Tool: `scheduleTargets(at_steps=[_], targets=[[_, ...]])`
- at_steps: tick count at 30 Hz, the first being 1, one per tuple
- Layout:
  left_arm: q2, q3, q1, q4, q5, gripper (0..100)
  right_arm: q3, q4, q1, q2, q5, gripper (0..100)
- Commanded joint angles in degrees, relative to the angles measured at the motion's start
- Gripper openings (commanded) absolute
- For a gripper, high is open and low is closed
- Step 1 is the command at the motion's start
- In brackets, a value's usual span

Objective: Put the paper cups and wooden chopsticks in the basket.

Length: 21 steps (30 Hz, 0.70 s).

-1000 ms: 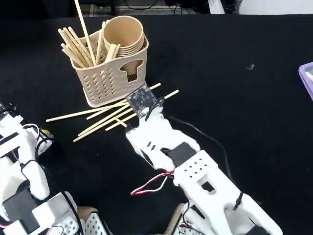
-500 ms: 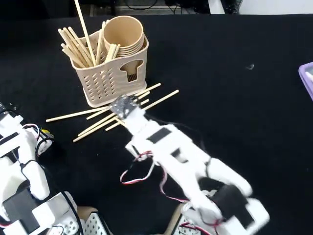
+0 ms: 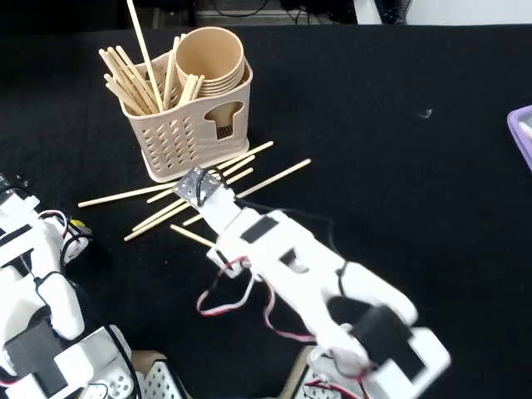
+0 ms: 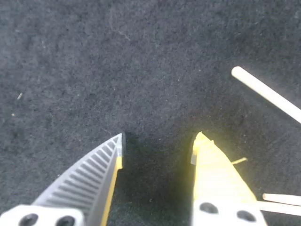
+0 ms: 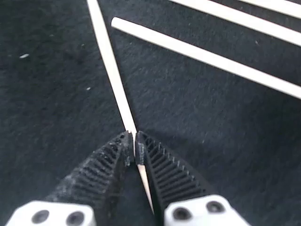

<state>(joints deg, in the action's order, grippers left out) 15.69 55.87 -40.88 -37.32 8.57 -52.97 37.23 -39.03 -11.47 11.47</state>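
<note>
At the left, the left arm [image 3: 33,283] sits near the table edge. The left gripper [image 4: 161,139] is just above the black cloth [image 3: 399,183], its fingers [image 4: 94,179] spread apart with nothing between them, and one stick's end lies nearby. Next comes the basket [image 3: 179,137], which already holds the stacked paper cups [image 3: 210,54] and a bunch of upright chopsticks [image 3: 133,79]. No cup stands on the cloth, so that half of the task looks done. Just in front of the basket, several loose chopsticks [image 3: 125,195] lie scattered flat on the cloth; these are what is left to do. The right gripper [image 5: 131,136] is down among them, its toothed jaws pinched together on a single chopstick [image 5: 113,75] that lies on the cloth, not yet lifted. At the far right edge there is a purple object [image 3: 522,129], well apart from everything.
</note>
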Motion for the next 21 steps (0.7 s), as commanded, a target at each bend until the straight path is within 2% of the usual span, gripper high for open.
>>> scheduleTargets(at_steps=[1,4,9,11,15,18,20,21], targets=[[-0.1,-1.7,-0.7,0.5,-0.5,24,-2.8,0.2,-1.0,-10.1,0.4,1.1],[-0.1,-1.7,-0.6,0.5,-0.5,24,-5.6,0.3,-2.5,-13.6,0.5,4.4],[-0.1,-1.7,-0.6,0.5,-0.5,24,-6.3,-0.2,-8.2,-10.2,0.5,27.7],[-0.1,-1.7,-0.6,0.5,-0.5,24,-4.8,-0.4,-8.4,-7.0,0.5,29.8],[-0.1,-1.7,-0.6,0.5,-0.5,24,0.3,-1.4,-6.1,2.2,3.2,22.1],[-0.1,-1.7,-0.6,0.5,-0.5,24,5.2,2.5,-5.8,7.3,4.7,11.9],[-0.1,-1.7,-0.6,0.5,-0.5,24,6.3,3.7,-5.8,8.1,4.6,0.8],[-0.1,-1.7,-0.6,0.5,-0.5,24,6.0,3.6,-5.8,8.0,4.6,1.4]])
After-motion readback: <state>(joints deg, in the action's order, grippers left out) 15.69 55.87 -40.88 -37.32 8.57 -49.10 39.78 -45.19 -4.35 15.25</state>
